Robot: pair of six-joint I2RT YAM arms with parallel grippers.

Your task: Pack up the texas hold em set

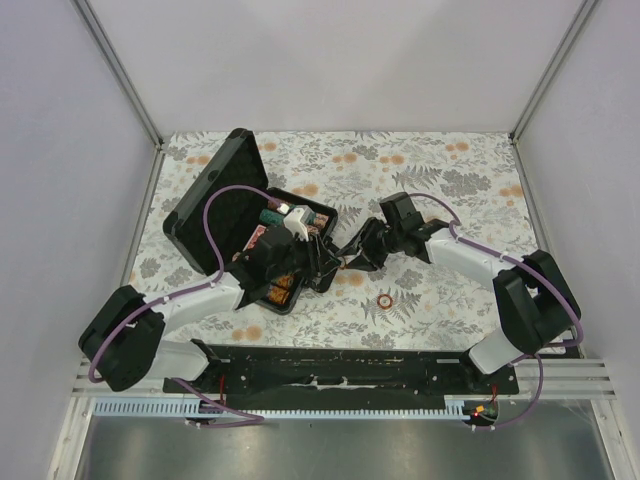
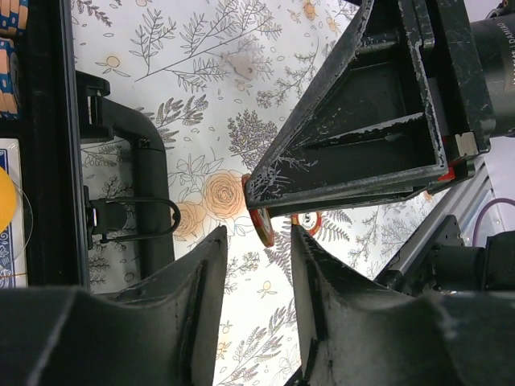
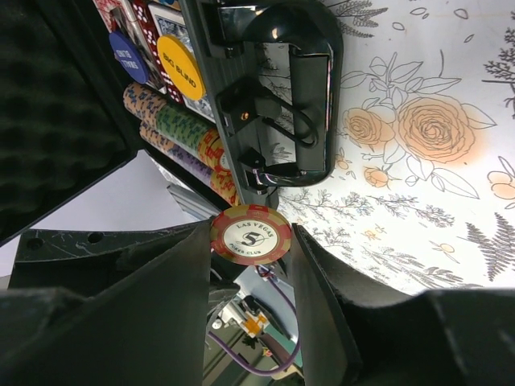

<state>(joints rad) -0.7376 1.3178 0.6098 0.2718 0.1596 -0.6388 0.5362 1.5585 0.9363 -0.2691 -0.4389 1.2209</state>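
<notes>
The black briefcase (image 1: 215, 205) of the texas hold em set lies open at the left, lid tilted back; rows of coloured chips (image 3: 181, 129), a yellow button (image 3: 180, 56) and a blue button (image 3: 129, 56) sit in its tray. My right gripper (image 3: 251, 239) is shut on a red "Las Vegas 5" chip (image 3: 251, 232), held flat between its fingers just in front of the case handle (image 3: 294, 88). In the left wrist view this chip (image 2: 261, 223) shows edge-on at the tips of my left gripper (image 2: 259, 241), which stands open and does not touch it.
A second red chip (image 1: 385, 300) lies loose on the flowered table cloth (image 1: 450, 190) to the right of the grippers. Both arms meet beside the handle, midway along the case's right side. White walls close in the table on three sides.
</notes>
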